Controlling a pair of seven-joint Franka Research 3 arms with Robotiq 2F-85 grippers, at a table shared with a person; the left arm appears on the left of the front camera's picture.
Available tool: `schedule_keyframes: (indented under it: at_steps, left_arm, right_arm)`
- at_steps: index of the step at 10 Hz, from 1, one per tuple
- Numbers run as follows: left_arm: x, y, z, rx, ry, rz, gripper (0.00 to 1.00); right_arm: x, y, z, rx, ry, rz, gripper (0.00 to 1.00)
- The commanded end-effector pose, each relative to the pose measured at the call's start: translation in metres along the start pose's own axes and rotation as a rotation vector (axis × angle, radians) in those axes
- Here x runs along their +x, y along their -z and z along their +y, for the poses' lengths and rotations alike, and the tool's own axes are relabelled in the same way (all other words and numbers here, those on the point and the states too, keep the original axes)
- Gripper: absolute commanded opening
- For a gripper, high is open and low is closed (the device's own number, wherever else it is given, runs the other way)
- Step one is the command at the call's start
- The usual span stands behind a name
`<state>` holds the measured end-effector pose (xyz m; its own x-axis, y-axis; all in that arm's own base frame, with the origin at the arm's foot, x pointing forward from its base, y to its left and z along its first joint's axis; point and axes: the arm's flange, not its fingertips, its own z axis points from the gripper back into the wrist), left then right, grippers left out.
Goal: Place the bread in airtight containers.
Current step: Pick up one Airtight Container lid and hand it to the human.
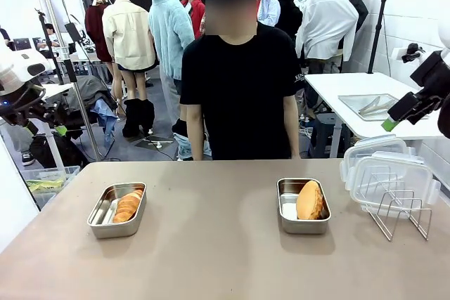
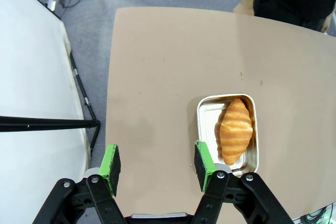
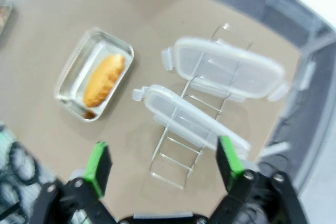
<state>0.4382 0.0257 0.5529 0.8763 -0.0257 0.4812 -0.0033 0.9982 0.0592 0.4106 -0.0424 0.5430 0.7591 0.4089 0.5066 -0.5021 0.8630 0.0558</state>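
On the desk (image 1: 211,258), the croissant (image 1: 127,206) and bun (image 1: 310,199) lay in open steel pans (image 1: 287,209); lids (image 1: 390,173) leaned in the wire rack (image 1: 404,221). Left end effector (image 2: 156,158) and right end effector (image 3: 163,153) hung apart, empty. A lid might snag and topple the rack.

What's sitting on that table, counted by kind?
Bread pieces: 2, croissant, bun
Steel pans: 2, left pan, right pan
Clear lids: 2, rear lid, front lid
Wire rack: 1
Total: 7
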Motion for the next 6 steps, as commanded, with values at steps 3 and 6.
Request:
schedule_keyframes:
  at_steps: [3,6]
  left_arm:
    - [0.0,-0.001,0.0,0.007,-0.019,-0.002,0.74]
    - [0.0,-0.001,0.0,0.007,-0.019,-0.002,0.74]
  right_arm:
    - [-0.01,0.023,0.001,-0.026,-0.358,0.108,0.98]
    - [-0.013,0.053,-0.007,-0.009,-0.381,0.166,0.98]
